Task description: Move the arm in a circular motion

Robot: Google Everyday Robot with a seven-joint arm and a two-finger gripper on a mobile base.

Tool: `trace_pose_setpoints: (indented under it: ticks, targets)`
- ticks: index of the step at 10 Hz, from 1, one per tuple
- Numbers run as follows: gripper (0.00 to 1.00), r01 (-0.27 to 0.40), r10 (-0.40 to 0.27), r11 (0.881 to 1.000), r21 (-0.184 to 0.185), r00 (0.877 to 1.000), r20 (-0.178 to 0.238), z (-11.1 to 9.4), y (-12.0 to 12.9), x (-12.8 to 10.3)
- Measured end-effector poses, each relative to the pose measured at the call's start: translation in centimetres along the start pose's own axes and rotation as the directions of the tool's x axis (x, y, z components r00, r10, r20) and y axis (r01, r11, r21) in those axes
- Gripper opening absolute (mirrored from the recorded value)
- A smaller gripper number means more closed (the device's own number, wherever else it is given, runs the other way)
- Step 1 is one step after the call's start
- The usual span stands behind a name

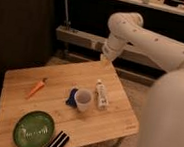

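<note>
The arm (150,40), glossy white with thick rounded segments, enters from the right, runs up and leftward to a bulbous joint near the top of the view, then turns down toward the wooden table (115,118). A further broad white segment fills the lower right corner. The gripper (106,58) hangs at the end of the downturned segment, over the table's far edge and apart from every item on it; whether it is spread or closed cannot be told from this view. It carries nothing that can be seen. On the table: a carrot (37,86) lies left of centre, tilted; a white cup (83,99) stands upright near the middle, with a blue item (72,97), possibly a cloth or pouch, touching its left side; a white tube (101,95) lies just right of the cup. A green plate (33,130) sits at the near left corner, and a dark striped object (56,143) lies beside it at the near edge
</note>
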Motion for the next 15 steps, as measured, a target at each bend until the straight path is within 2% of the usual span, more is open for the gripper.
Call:
trace_pose_setpoints:
  ticks: [2,5,6,8,9,12,14,15]
  targets:
    - [0.03,0.110,-0.109,0.994,0.018,0.994,-0.020,0.0,1.8,-3.2]
    - [0.03,0.237,-0.236,0.971,0.023,0.971,-0.045,0.5,5.7,-4.0]
    - [0.03,0.303,-0.302,0.953,0.022,0.952,-0.051,0.7,8.7,-3.6]
    - [0.03,0.378,-0.377,0.926,0.015,0.925,-0.054,0.9,12.7,-3.0]
    - [0.03,0.420,-0.419,0.907,0.007,0.906,-0.055,1.0,15.1,-2.4]
    - [0.03,0.538,-0.538,0.843,-0.024,0.842,-0.045,1.3,21.8,-0.7]
    - [0.03,0.619,-0.622,0.783,-0.066,0.782,-0.040,1.8,26.9,1.4]
    - [0.03,0.644,-0.649,0.759,-0.095,0.759,-0.040,2.3,29.1,2.9]
